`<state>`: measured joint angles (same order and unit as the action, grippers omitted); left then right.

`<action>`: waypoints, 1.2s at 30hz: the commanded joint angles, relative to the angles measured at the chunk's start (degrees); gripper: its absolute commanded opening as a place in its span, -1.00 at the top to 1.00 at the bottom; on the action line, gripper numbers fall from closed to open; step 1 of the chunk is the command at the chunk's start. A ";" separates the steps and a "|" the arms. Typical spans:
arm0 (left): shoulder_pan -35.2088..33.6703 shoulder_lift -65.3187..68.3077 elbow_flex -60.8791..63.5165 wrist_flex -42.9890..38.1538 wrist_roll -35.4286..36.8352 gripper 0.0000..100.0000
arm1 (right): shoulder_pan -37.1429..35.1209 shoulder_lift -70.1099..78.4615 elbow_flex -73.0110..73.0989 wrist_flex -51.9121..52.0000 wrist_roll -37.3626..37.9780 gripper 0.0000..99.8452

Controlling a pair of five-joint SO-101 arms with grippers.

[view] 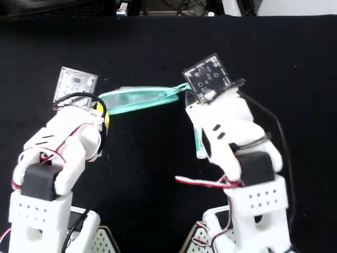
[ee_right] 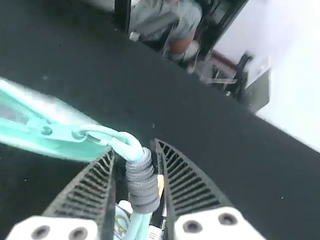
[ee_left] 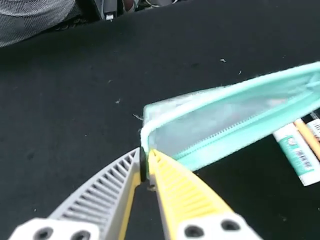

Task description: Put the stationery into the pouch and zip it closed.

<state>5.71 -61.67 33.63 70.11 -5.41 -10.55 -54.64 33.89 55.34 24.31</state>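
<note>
A teal mesh pouch (view: 139,98) hangs stretched between the two arms over the black table. My left gripper (ee_left: 145,152) is shut on the pouch's (ee_left: 225,120) closed end corner, pinched between its grey and yellow fingers. My right gripper (ee_right: 134,149) is shut on the zip pull (ee_right: 140,180), a teal loop wrapped in a dark grey coil at the pouch's (ee_right: 30,130) other end. A white-and-green stick (ee_left: 297,155) and an orange pencil (ee_left: 307,137) lie on the table outside the pouch, beneath the right arm (view: 199,145).
Black cloth covers the table (view: 158,47), with open space behind and between the arms. Both arm bases stand at the near edge. Chairs and room clutter lie beyond the far edge.
</note>
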 commanded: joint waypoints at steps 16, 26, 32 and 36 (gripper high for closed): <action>-3.74 0.62 -8.75 4.92 -1.41 0.94 | -5.36 -2.42 2.33 1.93 -0.62 0.98; -3.91 7.12 -8.75 4.92 -1.41 0.75 | -5.36 -2.42 2.51 2.20 -0.62 0.98; -4.00 7.56 -10.15 4.92 -1.41 0.81 | -5.36 -2.42 2.51 2.29 -0.53 0.98; -4.00 8.00 -9.71 4.92 -1.49 0.81 | -5.36 -2.42 2.59 2.37 -0.53 0.98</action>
<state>2.29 -53.85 26.15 75.38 -6.20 -15.38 -56.22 36.88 57.63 24.13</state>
